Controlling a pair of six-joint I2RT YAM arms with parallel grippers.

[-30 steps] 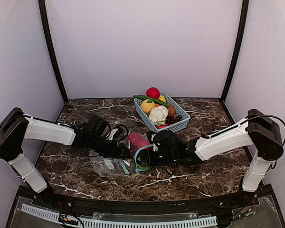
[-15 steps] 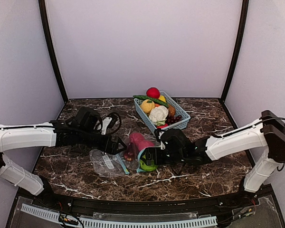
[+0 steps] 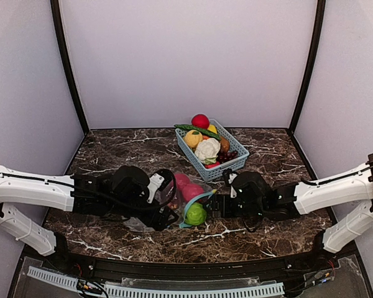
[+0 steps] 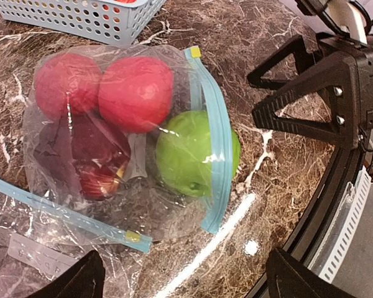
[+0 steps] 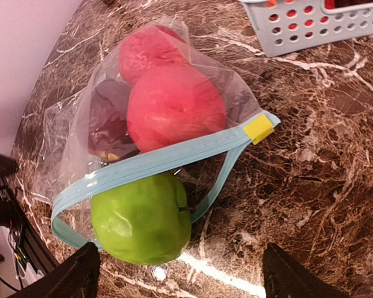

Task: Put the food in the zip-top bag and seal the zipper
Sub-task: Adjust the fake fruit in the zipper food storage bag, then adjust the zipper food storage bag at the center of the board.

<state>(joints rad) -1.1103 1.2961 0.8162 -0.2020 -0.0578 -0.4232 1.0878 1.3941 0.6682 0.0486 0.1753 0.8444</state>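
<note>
The clear zip-top bag (image 3: pixel 177 189) lies on the marble, its light-blue zipper (image 5: pixel 168 162) unsealed. Inside it are two pink-red fruits (image 4: pixel 135 93) (image 4: pixel 65 84) and a dark red apple (image 4: pixel 90 155). A green apple (image 5: pixel 140 220) sits in the bag's mouth, half sticking out between the zipper lips (image 4: pixel 214 143). My left gripper (image 4: pixel 186 285) is open just short of the bag's near side, holding nothing. My right gripper (image 5: pixel 183 279) is open too, a little to the right of the green apple (image 3: pixel 195 215), apart from it.
A light-blue lattice basket (image 3: pixel 229 166) stands behind the bag with a red apple (image 3: pixel 200 120), a yellow citrus (image 3: pixel 193 138), a cauliflower (image 3: pixel 207 149) and other food. A second clear bag with a blue strip (image 4: pixel 62 214) lies flat by my left gripper.
My right gripper has drawn back to the right, leaving the green apple in the bag's mouth. My left gripper has risen and swung toward the bag's near side.
</note>
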